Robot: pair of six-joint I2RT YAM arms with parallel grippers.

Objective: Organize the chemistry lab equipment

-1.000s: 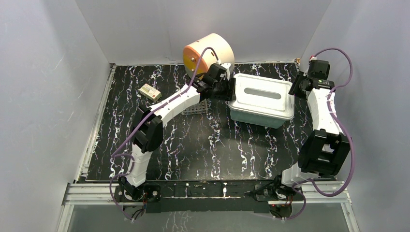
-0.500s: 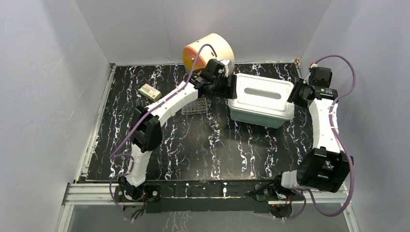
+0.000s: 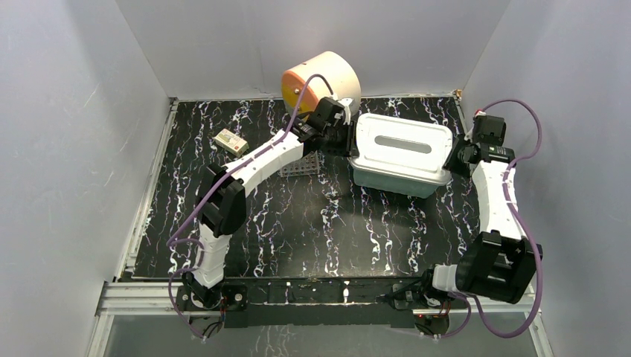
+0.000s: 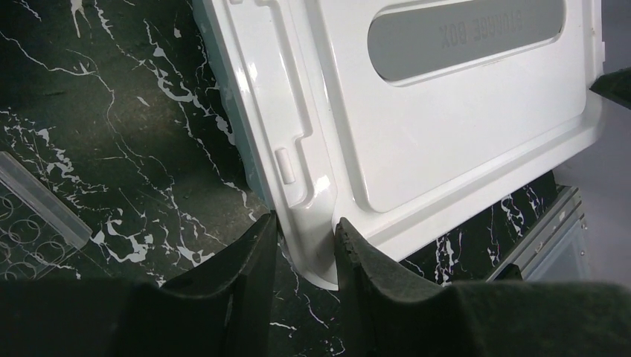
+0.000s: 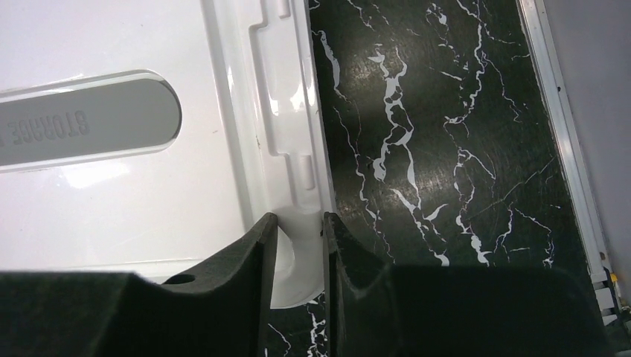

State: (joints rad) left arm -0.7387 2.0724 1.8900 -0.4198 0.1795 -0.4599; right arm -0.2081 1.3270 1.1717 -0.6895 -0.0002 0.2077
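The white lid (image 3: 394, 158) lies over the teal tub (image 3: 394, 183) at the back right. My left gripper (image 3: 350, 140) is shut on the lid's left end; in the left wrist view its jaws (image 4: 306, 222) clamp a corner of the lid (image 4: 446, 126). My right gripper (image 3: 452, 158) is shut on the lid's right end; in the right wrist view its jaws (image 5: 300, 217) clamp a corner of the lid (image 5: 111, 201). A small clear tube rack (image 3: 301, 165) stands under the left forearm and shows in the left wrist view (image 4: 30, 223). Tubes, tubing coil and wooden-handled tool are hidden.
The round cream-and-orange cabinet (image 3: 324, 78) stands at the back, just behind the left gripper. A small cream-and-green box (image 3: 231, 141) lies at the back left. The enclosure's right wall is close beside the right arm, and a metal rail (image 5: 565, 141) runs along the mat's edge.
The right gripper moved forward from the back right corner to the lid's right end and closed on it. The left gripper stayed at the lid's left end.
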